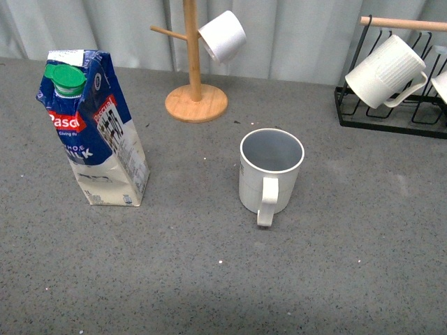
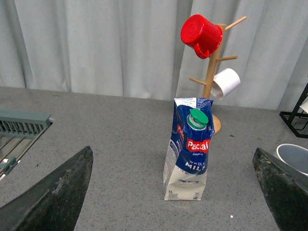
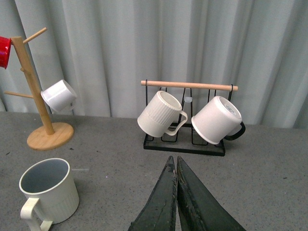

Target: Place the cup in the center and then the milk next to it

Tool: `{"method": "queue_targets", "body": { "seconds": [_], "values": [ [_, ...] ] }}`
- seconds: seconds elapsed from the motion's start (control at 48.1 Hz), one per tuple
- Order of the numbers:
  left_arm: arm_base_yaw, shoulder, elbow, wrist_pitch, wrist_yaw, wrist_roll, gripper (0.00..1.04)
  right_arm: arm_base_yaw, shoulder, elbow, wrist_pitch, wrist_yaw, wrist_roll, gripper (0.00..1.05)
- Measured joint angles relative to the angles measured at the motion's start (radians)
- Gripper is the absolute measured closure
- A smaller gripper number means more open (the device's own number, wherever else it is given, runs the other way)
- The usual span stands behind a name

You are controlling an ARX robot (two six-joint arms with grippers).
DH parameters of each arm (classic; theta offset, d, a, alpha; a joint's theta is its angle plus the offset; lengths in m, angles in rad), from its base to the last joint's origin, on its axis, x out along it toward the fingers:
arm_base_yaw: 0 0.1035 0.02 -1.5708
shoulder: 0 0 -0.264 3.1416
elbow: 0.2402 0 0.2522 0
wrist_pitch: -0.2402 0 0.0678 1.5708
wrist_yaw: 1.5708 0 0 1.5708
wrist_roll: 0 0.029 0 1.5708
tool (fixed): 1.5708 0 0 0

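1. Table (image 1: 209, 279): flat grey surface with fine speckling; a pale pleated curtain hangs behind it.
2. Cup (image 1: 271, 174): off-white cylinder with faint vertical ribbing. It stands upright near the middle of the table, loop handle towards the front camera. Its grey-blue inside is empty.
3. Milk (image 1: 94, 129): blue-and-white gable-top carton, creased, with a round green cap and a red logo patch. It stands upright, well to the left of the cup.
4. Wooden mug tree (image 1: 194, 84): round base and pegged post behind both items. A smooth small white cup (image 1: 222, 35) hangs on a peg, a glossy red cup (image 2: 200, 34) higher up.
5. Black wire rack (image 1: 391, 118): wooden top bar, at the far right; a fully ribbed white mug (image 1: 384, 70) hangs tilted on it.
6. Left claw (image 2: 173, 151): dark tapered fingers spread wide, empty; the carton appears between them, farther off.
7. Right claw (image 3: 174, 161): fingers pressed together, gripping nothing, with the cup near.
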Motion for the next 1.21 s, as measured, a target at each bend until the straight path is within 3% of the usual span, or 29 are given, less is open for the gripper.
{"method": "queue_targets", "body": {
  "seconds": [0.271,0.354,0.458,0.603,0.895,0.936,1.144,1.207],
  "values": [
    [0.0,0.0,0.0,0.0,0.0,0.0,0.07,0.0,-0.088,0.0,-0.088,0.0,0.0,1.04],
    [0.0,0.0,0.0,0.0,0.0,0.0,0.07,0.0,-0.216,0.001,-0.25,-0.003,0.0,1.04],
    [0.0,0.0,0.0,0.0,0.0,0.0,0.07,0.0,-0.257,0.001,-0.262,-0.003,-0.001,1.04],
    [0.0,0.0,0.0,0.0,0.0,0.0,0.07,0.0,-0.257,0.001,-0.264,-0.003,-0.001,0.77],
    [0.0,0.0,0.0,0.0,0.0,0.0,0.07,0.0,-0.258,0.001,-0.264,-0.003,-0.001,0.11],
    [0.0,0.0,0.0,0.0,0.0,0.0,0.07,0.0,-0.258,0.001,-0.264,-0.003,0.0,0.07],
    [0.0,0.0,0.0,0.0,0.0,0.0,0.07,0.0,-0.258,0.001,-0.264,-0.003,0.0,0.09],
    [0.0,0.057,0.026,-0.092,-0.034,-0.008,0.07,0.0,-0.258,0.001,-0.265,-0.003,0.0,0.09]
  ]
}}
